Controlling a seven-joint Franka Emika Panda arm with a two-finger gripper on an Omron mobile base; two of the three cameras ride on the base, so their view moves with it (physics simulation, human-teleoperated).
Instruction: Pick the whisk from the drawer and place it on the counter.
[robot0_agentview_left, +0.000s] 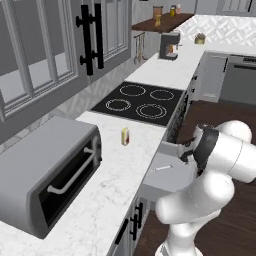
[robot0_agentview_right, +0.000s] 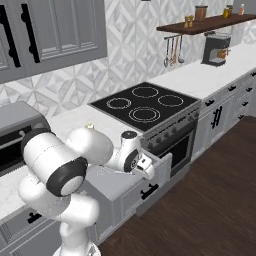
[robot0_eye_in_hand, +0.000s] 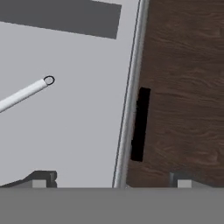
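So the small thin silvery-grey metal whisk (robot0_agentview_left: 163, 168) is lying flat on the floor of the shallow grey pulled-out drawer (robot0_agentview_left: 172, 182), slim handle pointing toward the drawer's front, and in the hand view the ringed end of that handle (robot0_eye_in_hand: 48, 80) sits well off to one side of where the fingers are aimed. The robot's two-finger gripper (robot0_eye_in_hand: 111, 180) hovers over the drawer's front edge with its dark fingertips (robot0_eye_in_hand: 43, 178) spread wide and nothing between them, one tip over the drawer floor and the other out past the panel above the brown wood floor (robot0_eye_in_hand: 183, 87).

Handling-wise it looks light and rigid along the handle, but smooth metal on a flat bottom probably means it skates away if nudged. The wire head looks springy, so squeezing there seems a bad idea. Best bet is pinching across the straight handle, around mid-length. The long white marble counter (robot0_agentview_left: 110, 170) is right beside the drawer.
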